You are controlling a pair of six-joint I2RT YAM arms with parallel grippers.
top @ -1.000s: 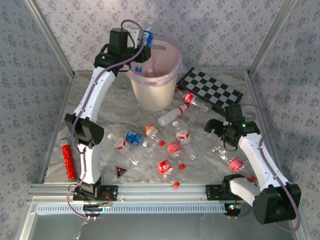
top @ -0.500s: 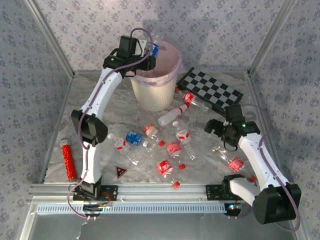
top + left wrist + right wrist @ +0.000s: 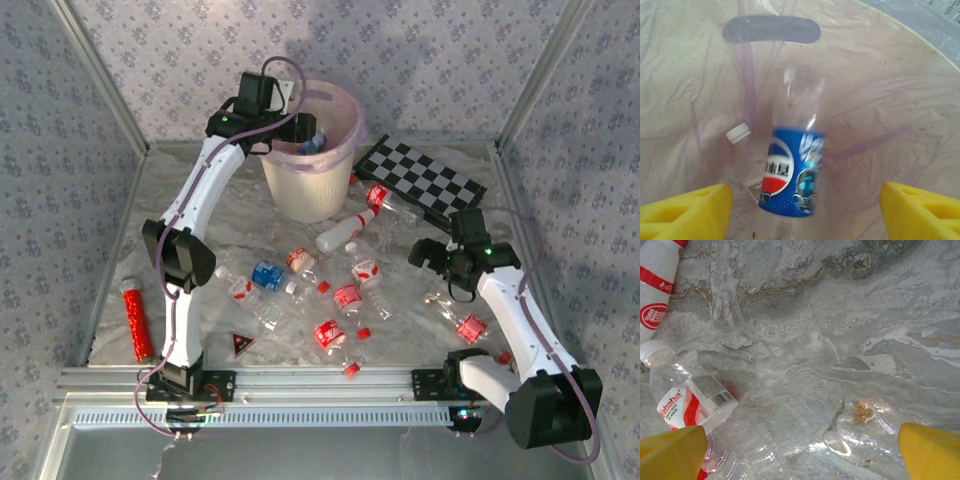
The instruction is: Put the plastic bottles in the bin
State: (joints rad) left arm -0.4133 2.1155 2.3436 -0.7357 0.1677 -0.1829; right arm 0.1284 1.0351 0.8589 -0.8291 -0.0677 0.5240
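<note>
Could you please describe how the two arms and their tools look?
The left arm and right arm have white links and black joints, each with a thin purplish cable looping alongside. The left tool and right tool have bright yellow fingers.

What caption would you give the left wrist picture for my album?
Open left gripper over the bag-lined bin, a blue-labelled bottle loose between its yellow fingers, a white-capped bottle beside it.
</note>
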